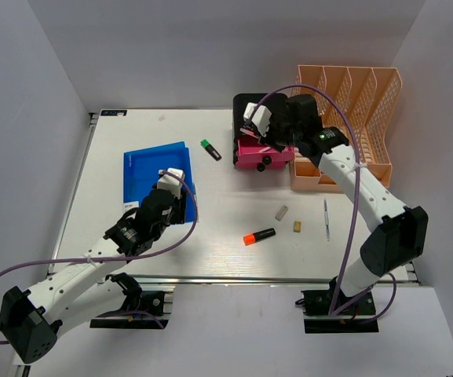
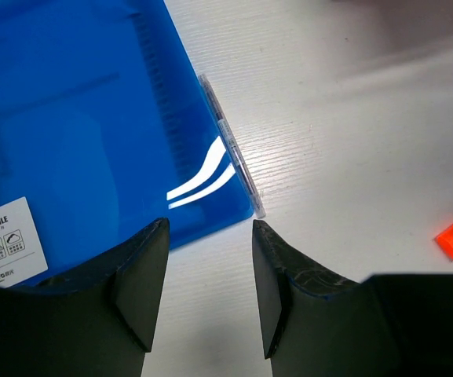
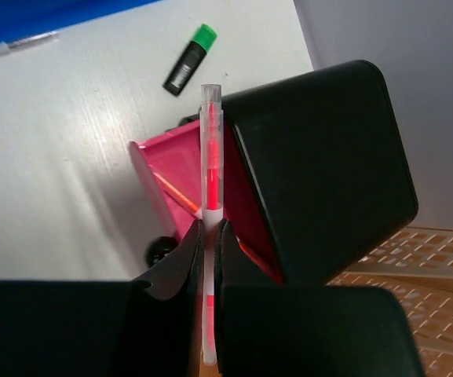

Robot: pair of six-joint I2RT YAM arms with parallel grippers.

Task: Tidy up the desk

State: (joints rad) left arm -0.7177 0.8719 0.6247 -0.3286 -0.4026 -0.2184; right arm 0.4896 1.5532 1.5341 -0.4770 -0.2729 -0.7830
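Left end effector (image 2: 209, 229) agape over blue clip file (image 2: 77, 133) corner (clear pen (image 2: 234, 149) alongside).

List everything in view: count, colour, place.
desk: one, white, beneath all
folder: at least one, blue, left
clear pen: one, along folder's right edge
green highlighter: one, black-bodied, far centre
orange highlighter: one, black-bodied, near centre
grey block: one, right of orange highlighter
tan block: one, beside grey block
loose pen: one, pale, near right
organizer: one, pink, far centre-right
box: one, black, behind organizer
file rack: one, peach, far right
red pen: one, in right gripper
left gripper: black, open over folder corner
right gripper: black, shut above organizer
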